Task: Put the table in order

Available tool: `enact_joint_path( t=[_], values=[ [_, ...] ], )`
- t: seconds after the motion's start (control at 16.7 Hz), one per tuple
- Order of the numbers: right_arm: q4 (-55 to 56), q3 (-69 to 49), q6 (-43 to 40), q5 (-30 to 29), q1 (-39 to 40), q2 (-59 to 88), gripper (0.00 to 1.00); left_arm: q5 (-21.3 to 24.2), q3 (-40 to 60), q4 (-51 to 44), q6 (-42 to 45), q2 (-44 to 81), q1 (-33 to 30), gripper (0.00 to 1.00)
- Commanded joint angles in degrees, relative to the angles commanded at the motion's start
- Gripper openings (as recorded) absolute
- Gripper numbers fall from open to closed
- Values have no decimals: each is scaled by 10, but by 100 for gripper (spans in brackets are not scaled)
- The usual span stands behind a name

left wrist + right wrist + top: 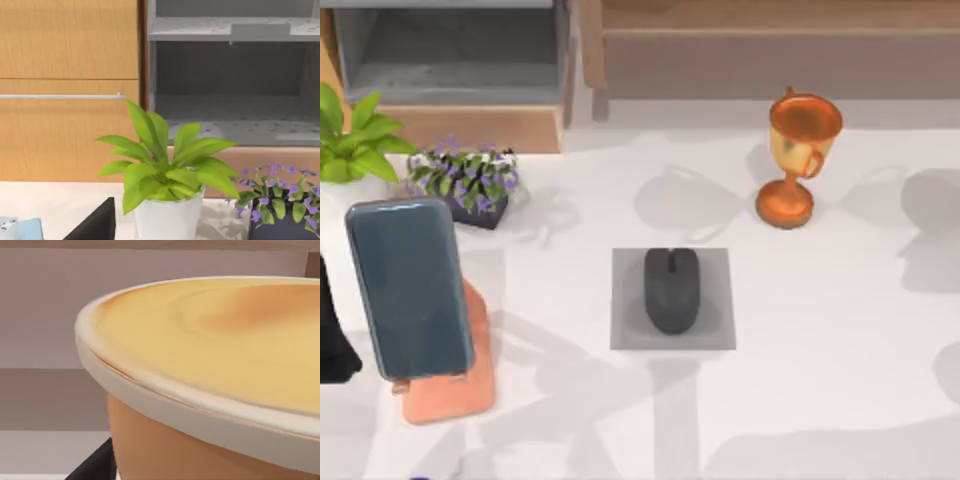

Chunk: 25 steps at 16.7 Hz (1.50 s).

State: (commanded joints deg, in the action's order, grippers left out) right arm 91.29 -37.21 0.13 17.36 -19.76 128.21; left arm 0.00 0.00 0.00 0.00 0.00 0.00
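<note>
The table (820,330) filled the top view, white and faintly marbled, with a shelf unit (450,70) along its far edge. On it stood a mouse (672,290) on a grey mat (625,335) at the centre, a trophy (800,160) to the far right, and at the left a phone (408,285) leaning on an orange stand (470,395), beside a purple-flowered pot (470,185) and a green plant (167,200).

The right wrist view was pressed close against an orange tub with a cream lid (210,365); I judged that this arm was carrying or fetching it. The next move probably called for a free spot and a level set-down. Whether either tool was spread or pinching could not be told.
</note>
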Motion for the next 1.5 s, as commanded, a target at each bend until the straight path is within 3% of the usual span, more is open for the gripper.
enact_joint_path(
  t=[0.72,1.5],
  values=[
    [0,0,0,0,0,0,2,0,0,0,0,0,0,100],
    [-18,4,1,0,-1,-22,0,0,0,0,0,0,0,100]
  ],
)
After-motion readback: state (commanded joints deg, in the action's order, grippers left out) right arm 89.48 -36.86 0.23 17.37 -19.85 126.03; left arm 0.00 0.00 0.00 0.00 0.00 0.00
